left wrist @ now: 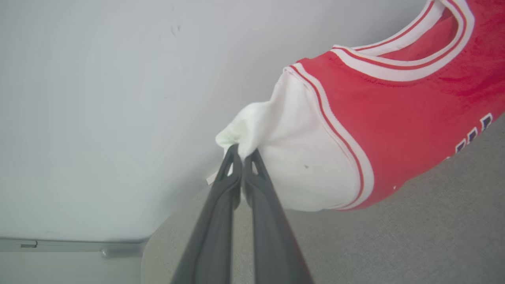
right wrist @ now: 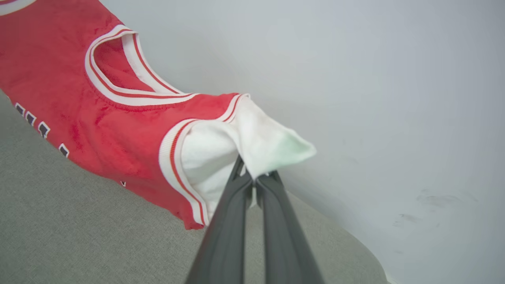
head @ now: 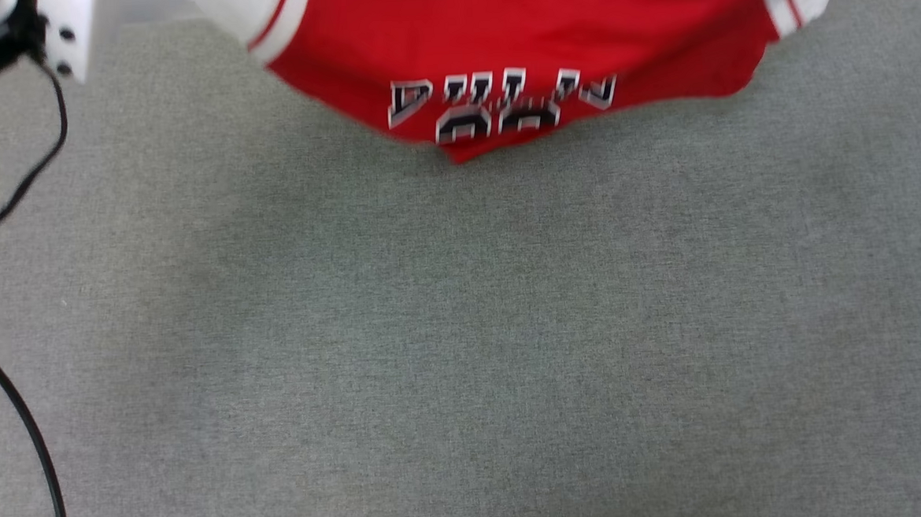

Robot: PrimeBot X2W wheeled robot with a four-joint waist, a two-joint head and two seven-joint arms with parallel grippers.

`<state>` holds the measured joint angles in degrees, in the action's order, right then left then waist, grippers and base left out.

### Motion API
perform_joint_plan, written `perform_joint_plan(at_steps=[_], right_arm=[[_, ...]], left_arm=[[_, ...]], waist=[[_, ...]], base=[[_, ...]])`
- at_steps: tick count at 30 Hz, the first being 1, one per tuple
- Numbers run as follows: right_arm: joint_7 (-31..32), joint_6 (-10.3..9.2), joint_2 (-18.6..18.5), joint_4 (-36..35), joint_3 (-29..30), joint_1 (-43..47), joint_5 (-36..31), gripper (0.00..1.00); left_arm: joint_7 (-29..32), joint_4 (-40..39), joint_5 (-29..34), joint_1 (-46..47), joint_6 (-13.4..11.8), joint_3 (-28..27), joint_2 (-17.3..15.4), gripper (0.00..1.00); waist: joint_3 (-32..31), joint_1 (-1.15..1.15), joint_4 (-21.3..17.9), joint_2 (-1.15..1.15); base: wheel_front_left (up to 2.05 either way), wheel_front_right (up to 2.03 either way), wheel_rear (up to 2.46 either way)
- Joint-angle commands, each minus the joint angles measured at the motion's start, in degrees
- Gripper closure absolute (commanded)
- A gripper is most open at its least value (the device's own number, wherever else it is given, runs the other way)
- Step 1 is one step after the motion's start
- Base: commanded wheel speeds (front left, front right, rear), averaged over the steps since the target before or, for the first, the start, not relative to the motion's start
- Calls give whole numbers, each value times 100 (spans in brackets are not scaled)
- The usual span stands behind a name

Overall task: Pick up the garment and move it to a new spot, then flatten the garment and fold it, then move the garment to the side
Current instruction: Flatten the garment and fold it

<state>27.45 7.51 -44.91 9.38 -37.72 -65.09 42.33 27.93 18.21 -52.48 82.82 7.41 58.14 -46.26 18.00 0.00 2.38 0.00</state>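
Note:
The garment (head: 512,43), a red jersey with white sleeves and black lettering, hangs stretched across the top of the head view, its lower part bunched just above the grey cloth surface (head: 464,329). In the left wrist view my left gripper (left wrist: 241,156) is shut on the tip of one white sleeve (left wrist: 292,157). In the right wrist view my right gripper (right wrist: 252,175) is shut on the tip of the other white sleeve (right wrist: 252,146). The striped neckline (right wrist: 118,79) sags between the two grips. The garment (left wrist: 394,130) is lifted off the surface at both shoulders.
A black cable (head: 36,438) curves along the left edge of the head view, with dark gear and a white block (head: 62,35) at the top left corner. A pale wall (left wrist: 98,98) rises behind the rounded edge of the grey surface (right wrist: 355,244).

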Motion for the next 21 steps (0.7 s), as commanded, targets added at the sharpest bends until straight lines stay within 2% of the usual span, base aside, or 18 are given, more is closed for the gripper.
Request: perform_joint_plan(at_steps=[1,8,21], right_arm=[[-39,-4,51,68,48,-182,-78,100],[-156,-3,351,663,136,-1304,-521,100],[-782,-4,1099,2221,72,-3676,-1372,100]], left_arm=[[-78,21,63,174,-3,-35,64,100],[-525,451,310,1005,-34,-283,442,100],[-1599,1567,822,2576,-109,-743,1045,100]], waist=[[-32,0,2,0],[221,0,-40,0],[1231,0,-30,0]], base=[[0,0,0],[0,0,0],[0,0,0]])
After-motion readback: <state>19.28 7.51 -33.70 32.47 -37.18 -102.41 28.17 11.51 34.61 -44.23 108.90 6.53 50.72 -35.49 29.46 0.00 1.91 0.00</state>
